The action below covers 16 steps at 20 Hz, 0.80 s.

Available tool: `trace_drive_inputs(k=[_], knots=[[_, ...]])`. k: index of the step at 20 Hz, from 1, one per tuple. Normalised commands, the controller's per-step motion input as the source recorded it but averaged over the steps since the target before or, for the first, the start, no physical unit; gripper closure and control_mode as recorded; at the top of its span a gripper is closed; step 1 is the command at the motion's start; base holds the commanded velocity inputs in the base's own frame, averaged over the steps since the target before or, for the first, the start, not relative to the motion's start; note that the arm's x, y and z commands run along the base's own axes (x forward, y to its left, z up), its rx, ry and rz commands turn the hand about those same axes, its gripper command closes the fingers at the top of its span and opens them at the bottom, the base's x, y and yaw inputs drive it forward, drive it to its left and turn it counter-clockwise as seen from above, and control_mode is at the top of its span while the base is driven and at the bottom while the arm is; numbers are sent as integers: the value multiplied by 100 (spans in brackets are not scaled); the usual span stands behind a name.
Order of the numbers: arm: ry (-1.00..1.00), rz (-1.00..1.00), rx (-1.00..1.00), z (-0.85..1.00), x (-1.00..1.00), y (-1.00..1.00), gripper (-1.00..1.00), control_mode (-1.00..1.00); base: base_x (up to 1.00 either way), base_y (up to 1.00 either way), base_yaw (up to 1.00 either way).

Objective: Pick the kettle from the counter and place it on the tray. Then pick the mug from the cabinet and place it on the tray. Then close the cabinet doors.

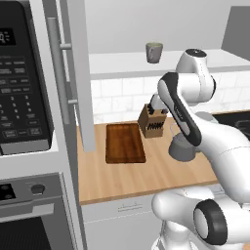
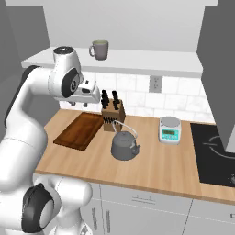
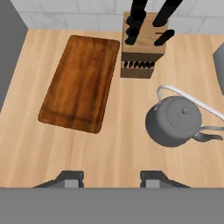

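We see the squat dark grey metal kettle [image 3: 173,121] on the light-wood counter [image 3: 118,148], near the dark brown wooden tray [image 3: 80,82]. Our gripper [image 3: 111,178] hovers above with its fingers apart, holding nothing.

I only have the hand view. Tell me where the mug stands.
Observer: The mug stands on the white shelf of the open cabinet, above the knife block.
Operator: Say what lies right of the kettle past my picture's edge.
Observer: A small white scale stands on the counter right of the kettle, and a black cooktop beyond it.
Operator: Give me the door state.
Observer: The left cabinet door is swung open, its edge hanging over the counter beside the tray.
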Motion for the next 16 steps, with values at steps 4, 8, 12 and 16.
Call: trace_drive_inputs(k=[4,8,12,16], knots=[[-3,0,0,0,-12,1,-100,-100,0,0,0],[-37,0,-4,0,-59,0,-100,-100,0,0,0],[-62,8,-1,0,-78,1,-100,-100,0,0,0],[-61,0,0,15,-55,0,-100,-100,0,0,0]])
